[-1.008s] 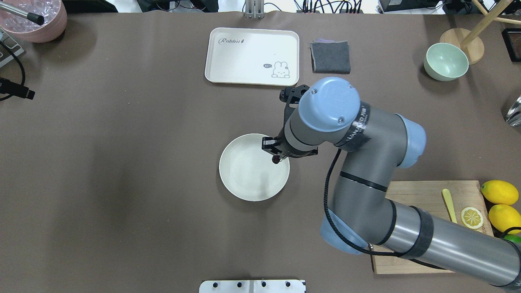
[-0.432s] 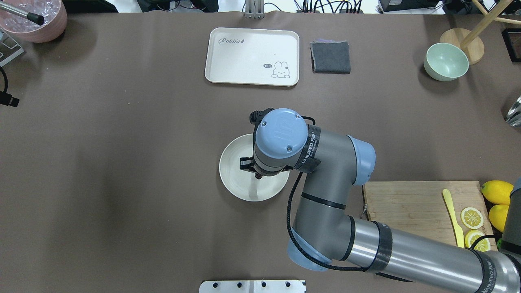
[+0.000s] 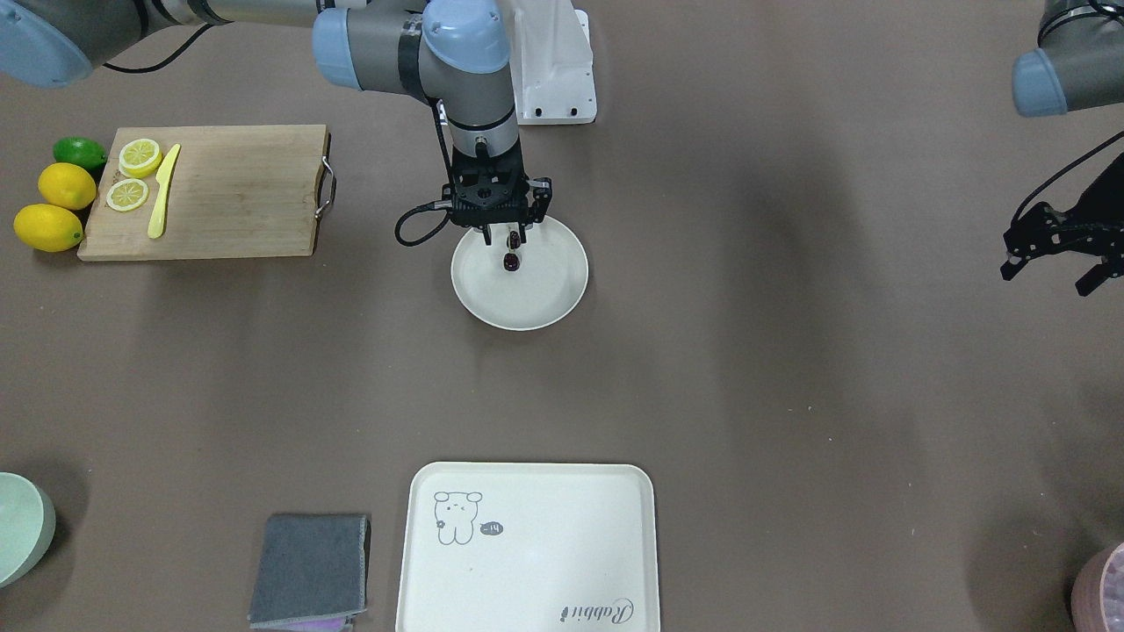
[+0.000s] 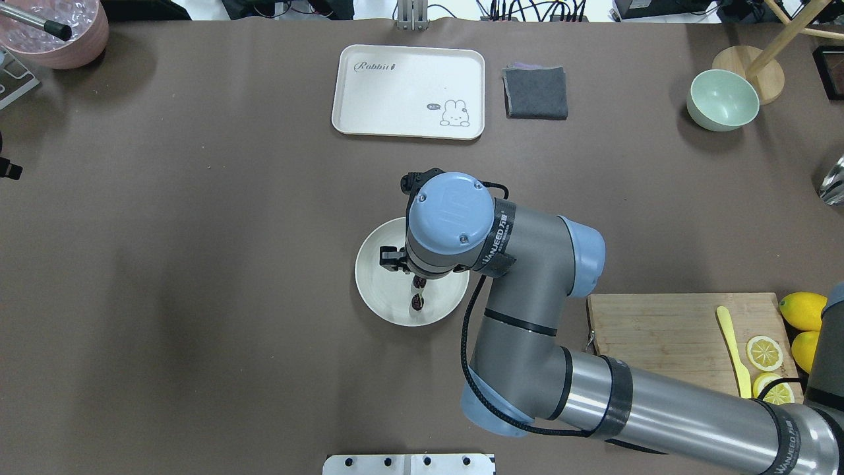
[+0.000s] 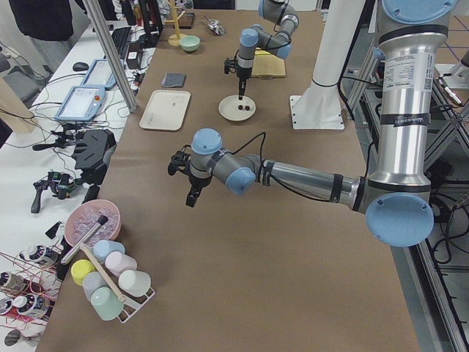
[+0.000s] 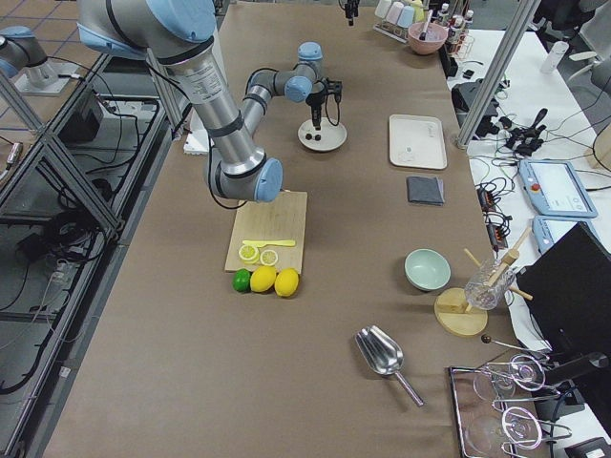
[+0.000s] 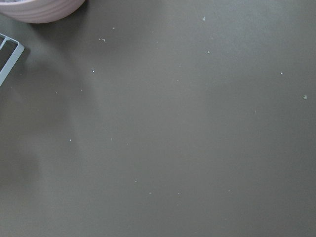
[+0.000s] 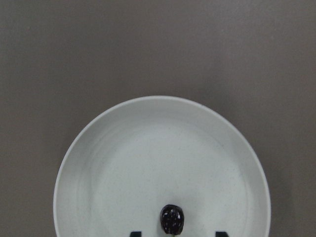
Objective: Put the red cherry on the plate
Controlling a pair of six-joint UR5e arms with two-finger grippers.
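The red cherry [image 3: 509,262] is lying inside the plate [image 3: 536,294], on the half nearer the robot's edge of the worktop, its two dark fruits resting a little apart on the cream surface, the stems too fine to make out. The right tool [image 3: 507,233] is hanging straight down just above it, fingers spread apart and gripping nothing, with one fruit showing between the two tips in the wrist view. Being this low suits letting go of small round fruit without it rolling over the raised rim. The plate is sitting near the middle of the worktop, well apart from the cutting board [image 3: 219,193] toward the robot's right end. The left tool [image 3: 1049,259] is hanging over bare worktop near the left end, fingers seemingly apart and empty, out of the right arm's way. The placing is looking done, with only a clean lift away to come
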